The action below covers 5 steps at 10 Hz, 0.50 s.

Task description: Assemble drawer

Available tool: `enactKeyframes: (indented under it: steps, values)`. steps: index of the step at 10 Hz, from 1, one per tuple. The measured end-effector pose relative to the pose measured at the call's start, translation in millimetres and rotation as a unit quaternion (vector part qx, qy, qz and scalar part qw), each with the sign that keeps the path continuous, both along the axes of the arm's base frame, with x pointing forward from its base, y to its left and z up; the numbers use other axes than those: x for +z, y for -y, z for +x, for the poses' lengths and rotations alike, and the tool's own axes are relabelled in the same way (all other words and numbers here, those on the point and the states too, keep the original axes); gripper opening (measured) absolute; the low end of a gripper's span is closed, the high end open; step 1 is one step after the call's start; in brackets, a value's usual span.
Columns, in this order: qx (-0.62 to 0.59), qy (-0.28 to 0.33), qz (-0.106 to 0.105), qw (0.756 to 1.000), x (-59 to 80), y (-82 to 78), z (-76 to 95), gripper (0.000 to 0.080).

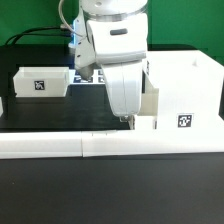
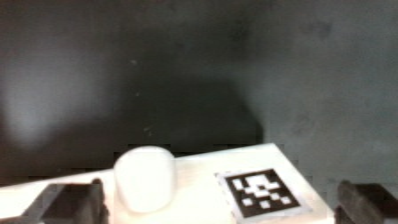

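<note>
- The long low white border wall (image 1: 110, 146) lies nearest the exterior camera, running along the front of the box shell.
- The box shell (image 1: 185, 90), tall, white and hollow, stands upright on the black table (image 1: 40, 190) just behind that wall. A square marker (image 1: 185, 122) sits low on its front face.
- The gripper (image 1: 126, 119) points straight down just beside the shell, on the exterior view's left of it and close above the wall.
- In the wrist view the gripper (image 2: 214, 203) is spread wide. Its two dark fingers (image 2: 63, 205) stand far apart, one on each side of the tray's knob.
- Whether the fingers touch that tray cannot be told.
- The tray's rounded white knob (image 2: 144, 178) stands beside a black-and-white tag (image 2: 262, 192) on the same white face.
- The second tray (image 1: 40, 83), which also bears a tag, rests on the table well apart from the shell, on the exterior view's left of it, beyond the arm.
</note>
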<state>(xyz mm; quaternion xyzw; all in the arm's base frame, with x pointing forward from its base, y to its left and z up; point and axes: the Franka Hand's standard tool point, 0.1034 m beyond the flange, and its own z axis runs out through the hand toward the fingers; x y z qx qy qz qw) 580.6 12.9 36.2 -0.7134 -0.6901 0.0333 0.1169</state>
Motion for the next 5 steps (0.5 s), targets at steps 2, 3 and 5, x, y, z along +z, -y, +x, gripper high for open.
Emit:
enactKeyframes:
  steps: [2,3,5]
  values:
    - [0.0,0.0,0.0,1.0,-0.2,1.5,-0.1,0.0649]
    - [0.015,0.001,0.003,1.0,-0.8,9.0,-1.2,0.0649]
    - [0.01,-0.004,0.002,1.0,-3.5,19.6,-12.4,0.0649]
